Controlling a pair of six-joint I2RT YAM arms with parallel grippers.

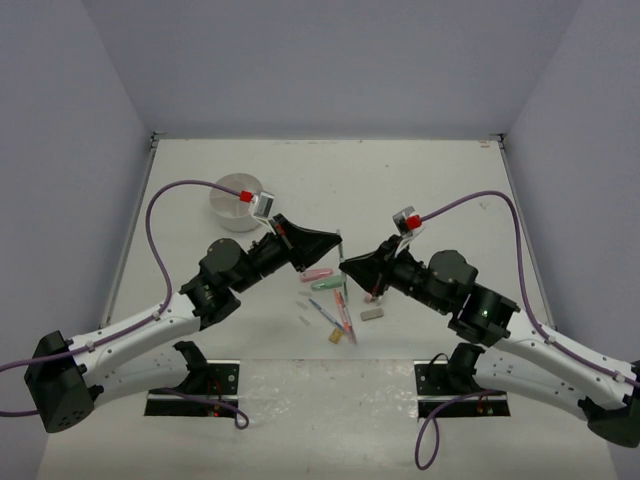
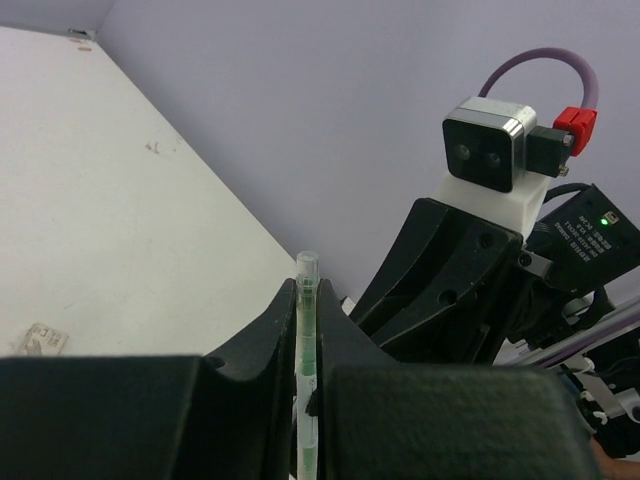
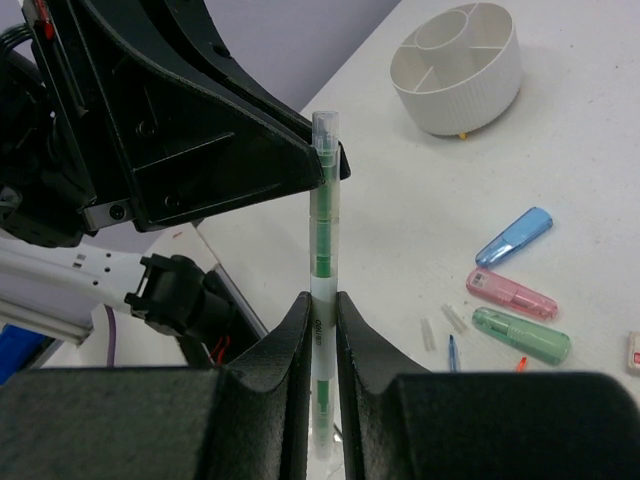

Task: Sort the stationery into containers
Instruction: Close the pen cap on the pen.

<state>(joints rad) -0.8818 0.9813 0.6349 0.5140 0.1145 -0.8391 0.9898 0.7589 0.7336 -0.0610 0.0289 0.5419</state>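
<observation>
Right tool (image 3: 320,300) is pinching the pen (image 3: 322,220), a green one, low on its barrel. Left tool (image 3: 333,165) is clamping the pen's upper end. Between them we are holding it off the counter (image 1: 430,190).

We are reading this as a handover. Next move, as we are judging it: the left is letting go first, then the right.

Below, a blue clip (image 3: 515,237), pink clip (image 3: 512,290), green clip (image 3: 520,335) and an eraser (image 1: 372,313) are lying loose, unsorted. Farther off the tub is standing on the left side, and the way there is looking unobstructed.
</observation>
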